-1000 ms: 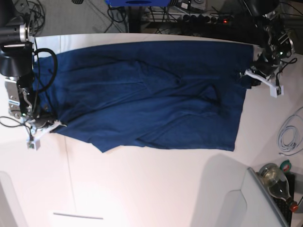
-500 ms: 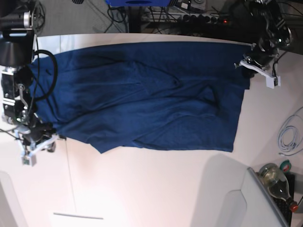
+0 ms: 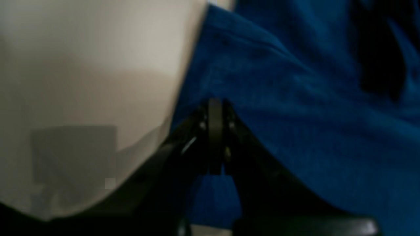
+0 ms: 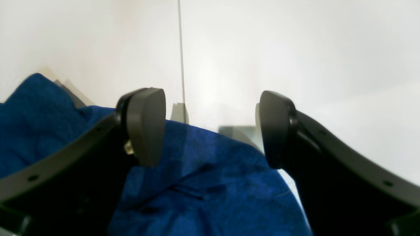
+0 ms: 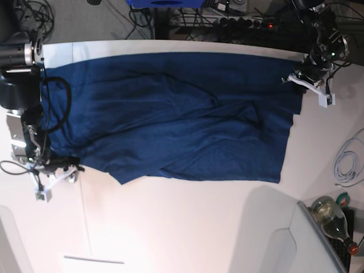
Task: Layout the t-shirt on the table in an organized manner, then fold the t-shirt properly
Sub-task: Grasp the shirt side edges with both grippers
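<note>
The t-shirt [image 5: 176,114] lies spread but creased across the white worktop [image 5: 170,227]. The left gripper [image 3: 215,137] has its jaws pinched on the cloth's edge; the right gripper [image 4: 210,127] stands wide, holding nothing. A one-sided pull risks dragging and bunching the fabric.

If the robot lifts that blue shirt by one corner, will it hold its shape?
Probably not. The t-shirt lies in soft creases and folds, so it would likely droop. It looks thin, so likely light. On the smooth table it would probably slide and bunch when pushed.
</note>
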Tool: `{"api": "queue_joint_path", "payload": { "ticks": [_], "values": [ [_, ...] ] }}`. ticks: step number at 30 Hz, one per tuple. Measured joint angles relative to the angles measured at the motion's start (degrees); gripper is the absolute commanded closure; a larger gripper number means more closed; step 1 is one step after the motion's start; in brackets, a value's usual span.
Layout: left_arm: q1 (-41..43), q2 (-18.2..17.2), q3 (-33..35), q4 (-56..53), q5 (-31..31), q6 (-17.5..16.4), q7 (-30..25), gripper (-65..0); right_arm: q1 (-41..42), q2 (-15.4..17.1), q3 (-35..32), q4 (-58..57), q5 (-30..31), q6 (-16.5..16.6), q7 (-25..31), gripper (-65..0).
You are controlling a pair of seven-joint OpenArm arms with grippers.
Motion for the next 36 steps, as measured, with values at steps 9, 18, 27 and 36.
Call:
{"api": "queue_joint_path", "payload": {
  "ticks": [9, 18, 27, 36],
  "values": [
    [-0.4, -1.0, 0.3, -0.2, -0.2, 0.0, 0.3, 0.0, 0.0, 0.2, 0.0, 0.0, 0.0, 0.0, 0.0, -41.9],
    [2.5, -1.0, -0.1, 6.8, -0.1, 0.1, 1.8, 0.0, 0.3, -0.1, 0.0, -2.9, -5.5, 6.7, 0.0, -41.7],
    [2.0, -1.4, 0.0, 15.3, -5.7, 0.0, 8.1, 0.0, 1.0, -1.7, 0.0, -3.3, -11.0, 7.0, 0.2, -41.7],
    [-3.4, -1.4, -0.2, 14.4, 3.1, 0.0, 8.3, 0.0, -0.5, -1.6, 0.0, -3.3, -11.0, 7.0, -1.8, -39.8]
  ]
}}
